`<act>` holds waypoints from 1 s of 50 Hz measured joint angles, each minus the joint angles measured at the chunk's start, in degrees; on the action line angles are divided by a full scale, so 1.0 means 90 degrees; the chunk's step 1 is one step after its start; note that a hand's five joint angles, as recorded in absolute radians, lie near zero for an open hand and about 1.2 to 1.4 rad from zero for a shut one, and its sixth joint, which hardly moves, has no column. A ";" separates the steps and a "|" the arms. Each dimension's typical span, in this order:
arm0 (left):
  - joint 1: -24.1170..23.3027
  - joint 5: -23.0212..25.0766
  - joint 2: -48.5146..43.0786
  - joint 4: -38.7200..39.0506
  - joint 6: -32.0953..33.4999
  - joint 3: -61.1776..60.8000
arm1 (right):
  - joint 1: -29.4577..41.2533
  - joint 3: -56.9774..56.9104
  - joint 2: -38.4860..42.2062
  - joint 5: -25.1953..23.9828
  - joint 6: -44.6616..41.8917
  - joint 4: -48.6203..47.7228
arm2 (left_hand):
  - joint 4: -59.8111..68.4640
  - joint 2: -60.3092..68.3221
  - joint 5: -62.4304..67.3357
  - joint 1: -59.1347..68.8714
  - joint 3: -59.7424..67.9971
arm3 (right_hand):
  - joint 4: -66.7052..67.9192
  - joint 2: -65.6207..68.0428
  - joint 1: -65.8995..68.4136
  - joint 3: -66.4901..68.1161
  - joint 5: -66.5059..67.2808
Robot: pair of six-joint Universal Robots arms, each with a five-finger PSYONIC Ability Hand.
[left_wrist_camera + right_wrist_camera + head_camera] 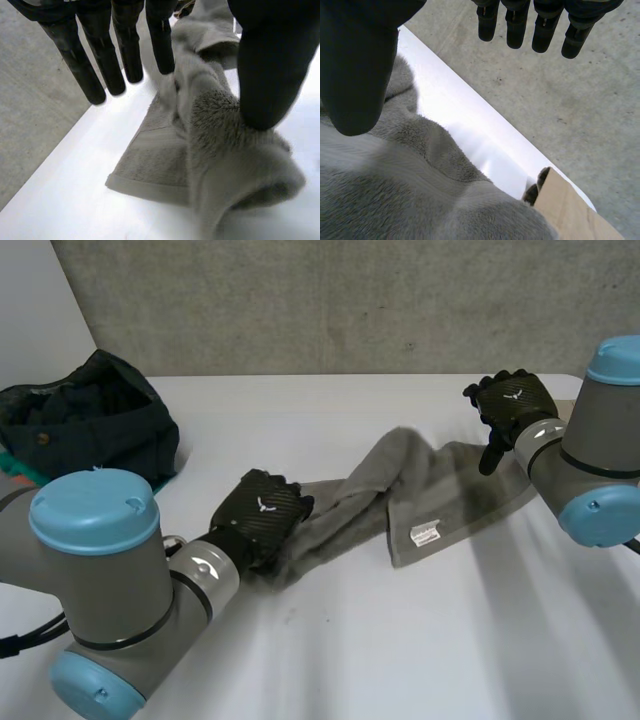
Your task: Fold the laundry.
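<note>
A grey towel (440,490) lies bunched in a long strip across the white table (400,640), its white label (425,535) facing up near the middle. My left hand (258,512) hovers over the strip's near-left end. In the left wrist view its thumb (270,65) hangs above the rumpled towel (210,130) while its straight fingers (100,65) stand apart beside the fold, so the hand is open. My right hand (512,405) hovers over the far-right end, open. Its thumb (355,60) hangs above the towel (395,190) and its fingers (540,30) reach past the table edge.
A heap of dark clothes (90,425) sits at the table's far left. Concrete floor (580,100) lies beyond the table's far edge, and a brown cardboard piece (570,210) lies just inside that edge near the towel's end.
</note>
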 measured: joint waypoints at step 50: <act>0.1328 -0.0042 0.0113 -0.1286 -0.3267 0.1137 | 0.1529 0.0754 0.1136 0.1115 0.3680 -0.1512 | -0.1261 -0.1197 -0.1338 -0.0817 -0.1222 | 0.6182 0.6167 0.5730 0.6152 0.6023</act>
